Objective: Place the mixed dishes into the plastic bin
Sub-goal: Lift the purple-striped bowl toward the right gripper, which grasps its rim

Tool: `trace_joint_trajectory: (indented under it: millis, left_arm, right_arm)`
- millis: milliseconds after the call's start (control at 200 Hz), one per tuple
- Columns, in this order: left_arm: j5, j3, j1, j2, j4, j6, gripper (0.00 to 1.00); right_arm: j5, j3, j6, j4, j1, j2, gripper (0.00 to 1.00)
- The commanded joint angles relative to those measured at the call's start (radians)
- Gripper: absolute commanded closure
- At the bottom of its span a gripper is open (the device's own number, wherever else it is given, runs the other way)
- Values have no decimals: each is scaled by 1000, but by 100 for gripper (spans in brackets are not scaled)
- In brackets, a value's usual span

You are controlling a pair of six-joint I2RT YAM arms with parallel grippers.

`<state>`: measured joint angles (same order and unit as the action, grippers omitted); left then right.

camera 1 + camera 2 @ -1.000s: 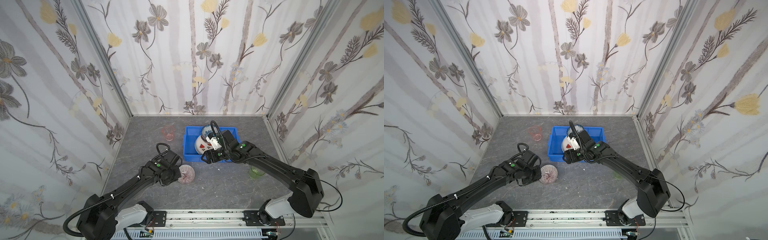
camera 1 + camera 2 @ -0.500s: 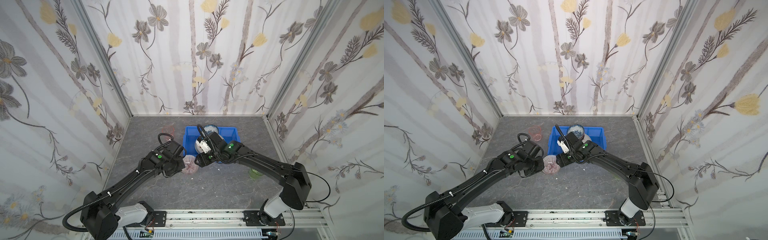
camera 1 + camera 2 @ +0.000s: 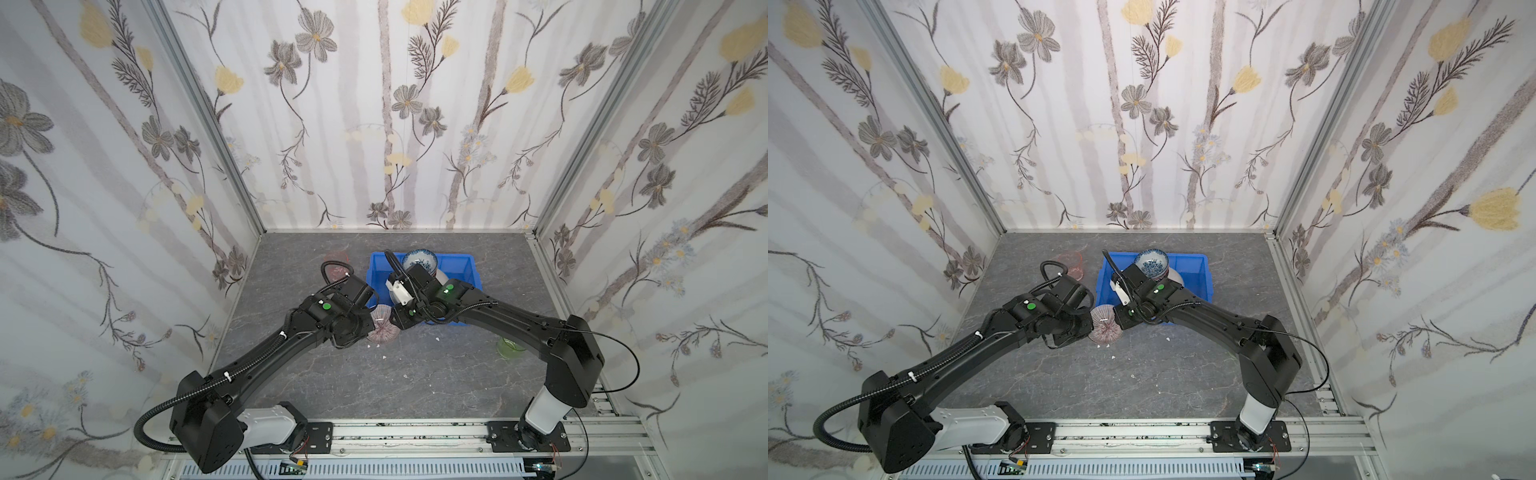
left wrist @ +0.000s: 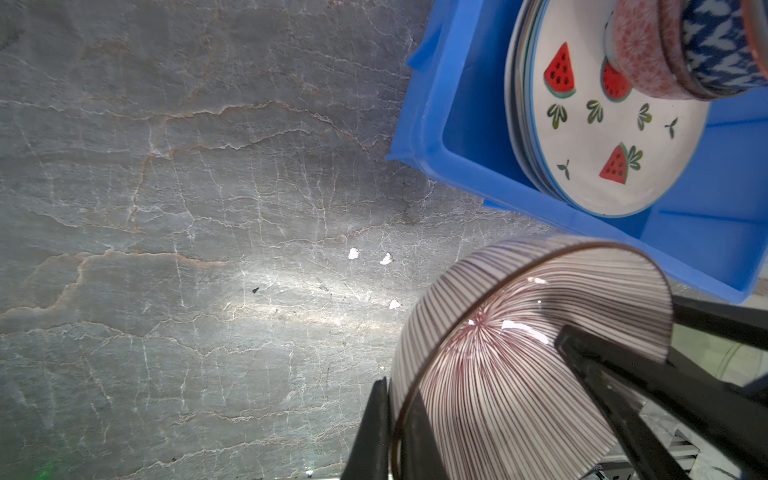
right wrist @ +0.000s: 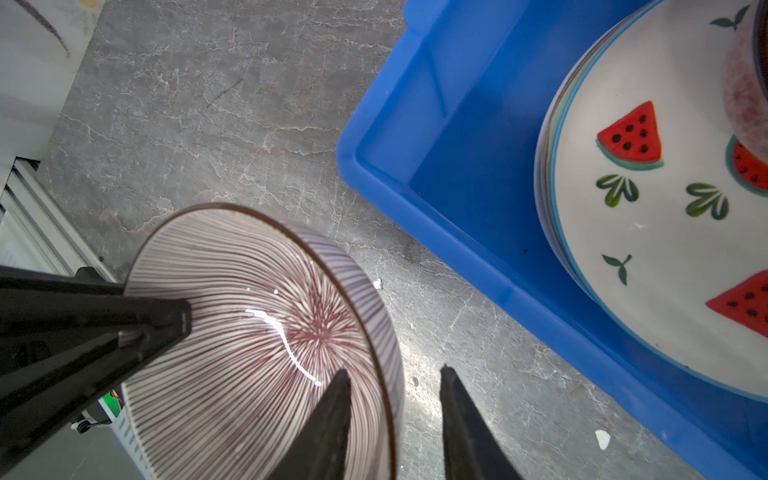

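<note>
A red-striped bowl hangs tilted over the table, just outside the near left corner of the blue plastic bin. My left gripper is shut on the bowl's rim. My right gripper straddles the opposite rim, one finger inside and one outside, with a gap left beside the wall. In the bin a watermelon plate tops a stack of plates. Stacked bowls stand on it, a blue-white bowl uppermost.
A translucent pink cup stands left of the bin near the back. A green cup sits at the right, partly under my right arm. Small white chips lie on the grey stone table.
My left gripper has carried the striped bowl up and toward the bin's corner. My right gripper has swung from over the bin to the bowl, and its jaws have narrowed round the rim.
</note>
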<state>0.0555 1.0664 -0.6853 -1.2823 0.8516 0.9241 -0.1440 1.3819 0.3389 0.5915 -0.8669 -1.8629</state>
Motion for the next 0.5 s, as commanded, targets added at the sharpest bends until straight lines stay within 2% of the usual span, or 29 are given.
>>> trace_joint_trajectory:
  millis: [0, 315, 355, 495]
  left_arm:
    - [-11, 7, 2, -8, -9, 16, 100]
    - [-16, 22, 0, -19, -9, 16, 100]
    - [-16, 23, 0, -18, -9, 19, 98]
    - [-19, 23, 0, -15, -10, 25, 89]
  right_arm:
    - [42, 8, 12, -9, -4, -8, 71]
    - [58, 12, 24, -14, -4, -18, 96]
    - [57, 12, 25, -13, -4, -18, 100]
    - [56, 16, 25, -15, -3, -14, 100]
